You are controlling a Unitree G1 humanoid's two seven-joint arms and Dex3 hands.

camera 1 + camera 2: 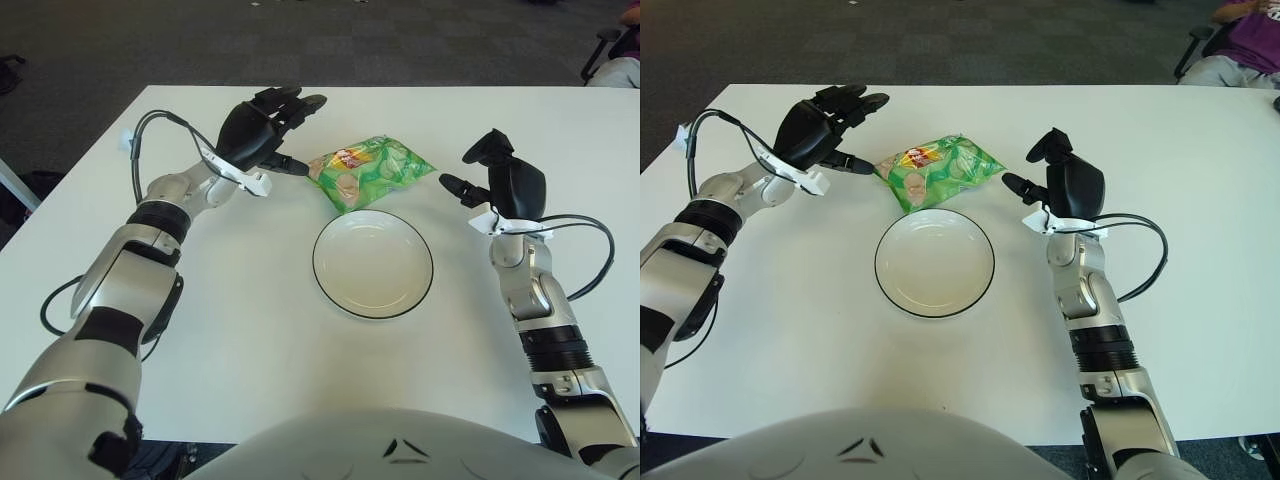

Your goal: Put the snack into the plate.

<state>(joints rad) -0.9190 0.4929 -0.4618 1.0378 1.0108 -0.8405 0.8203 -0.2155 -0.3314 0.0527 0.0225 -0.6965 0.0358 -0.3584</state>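
Green snack bag (369,171) on the table (250,330), just behind the empty plate (373,263), so nothing's in yet. Left hand (268,128) spread, fingertip nearly at the bag's edge, no grip. Right hand (505,180) open, to the bag's right. Grasp & transfer both left.

Both head-mounted eyes look forward and down from close above, sharing part of the white table (250,340).

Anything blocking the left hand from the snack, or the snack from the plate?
Nothing visible. The left hand shows beside the green snack bag, fingers open; bare white table borders the empty black-rimmed white plate. Right hand shows right of the bag.
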